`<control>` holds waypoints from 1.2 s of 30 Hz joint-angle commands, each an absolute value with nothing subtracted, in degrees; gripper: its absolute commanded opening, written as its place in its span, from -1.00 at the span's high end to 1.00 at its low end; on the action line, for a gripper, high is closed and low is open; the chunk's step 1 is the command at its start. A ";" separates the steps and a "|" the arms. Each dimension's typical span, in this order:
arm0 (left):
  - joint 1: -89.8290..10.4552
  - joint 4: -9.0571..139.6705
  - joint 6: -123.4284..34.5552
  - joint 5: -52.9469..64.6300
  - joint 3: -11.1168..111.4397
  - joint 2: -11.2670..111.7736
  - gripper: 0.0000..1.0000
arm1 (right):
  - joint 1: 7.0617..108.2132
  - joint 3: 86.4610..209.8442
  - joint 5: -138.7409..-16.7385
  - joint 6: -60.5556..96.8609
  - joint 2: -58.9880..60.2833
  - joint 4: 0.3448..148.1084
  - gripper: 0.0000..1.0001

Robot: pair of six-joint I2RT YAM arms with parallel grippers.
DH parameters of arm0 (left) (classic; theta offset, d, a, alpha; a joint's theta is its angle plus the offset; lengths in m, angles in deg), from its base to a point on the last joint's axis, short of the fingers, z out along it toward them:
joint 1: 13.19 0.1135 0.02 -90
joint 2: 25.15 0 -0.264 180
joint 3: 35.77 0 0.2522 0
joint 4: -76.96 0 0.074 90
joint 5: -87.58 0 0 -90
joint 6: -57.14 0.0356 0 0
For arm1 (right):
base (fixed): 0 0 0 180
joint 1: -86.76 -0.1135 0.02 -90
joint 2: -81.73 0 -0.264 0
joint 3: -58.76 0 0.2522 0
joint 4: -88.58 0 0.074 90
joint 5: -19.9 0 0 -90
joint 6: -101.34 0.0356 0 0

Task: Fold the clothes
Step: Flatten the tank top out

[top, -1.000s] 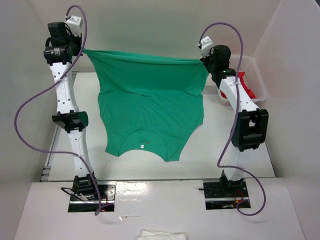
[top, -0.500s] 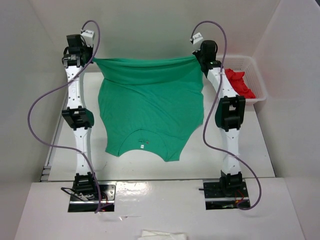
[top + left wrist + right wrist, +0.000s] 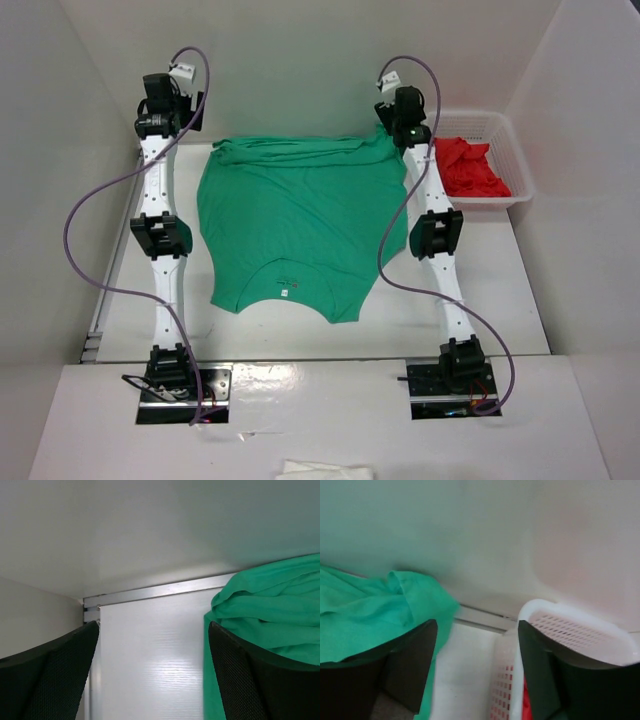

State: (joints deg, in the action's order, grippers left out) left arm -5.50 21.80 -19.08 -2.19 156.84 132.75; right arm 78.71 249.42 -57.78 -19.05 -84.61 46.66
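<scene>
Top external: green T-shirt (image 3: 300,215) lies spread flat on the surface (image 3: 500,280), between the two arms. Neck end faces the arm bases, white label (image 3: 285,293) up, far hem bunched in folds.

Left wrist: left gripper (image 3: 152,680) is wide apart with only bare surface between its fingers. The shirt's bunched corner is just beside one finger.

Right wrist: right gripper (image 3: 477,672) is wide apart and holds nothing, green corner by one finger, white basket (image 3: 570,625) by the other. Red garment (image 3: 470,165) sits in the basket.
</scene>
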 commanded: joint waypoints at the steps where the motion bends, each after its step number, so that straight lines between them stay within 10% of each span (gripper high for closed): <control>1: -5.72 26.64 -19.76 -3.21 157.82 134.10 -0.94 | 77.71 252.52 -55.60 -19.16 -85.44 47.84 -0.52; 4: -6.24 27.25 -20.37 -3.21 157.82 133.50 -1.00 | 77.71 252.52 -54.81 -19.16 -85.44 48.45 -0.94; 10: -6.24 21.47 -17.49 -0.23 157.82 126.56 -1.00 | 77.71 252.52 -57.78 -14.51 -77.20 41.18 -0.97; 17: -6.24 -11.69 -5.37 18.30 157.82 115.22 -1.00 | 73.58 252.52 -75.15 -18.27 -63.04 0.12 -0.97; 24: -6.16 -11.24 5.18 20.18 115.58 90.27 -1.00 | 71.56 198.53 -84.42 -22.67 -33.92 8.35 -0.92; 29: -7.29 -1.60 9.42 15.08 82.86 73.60 -1.00 | 56.32 155.86 -67.49 -26.89 -13.14 28.99 -0.98; 36: -11.95 26.00 -1.36 8.22 51.93 56.50 -1.00 | 53.97 143.89 -66.41 -19.52 -5.80 40.27 -0.98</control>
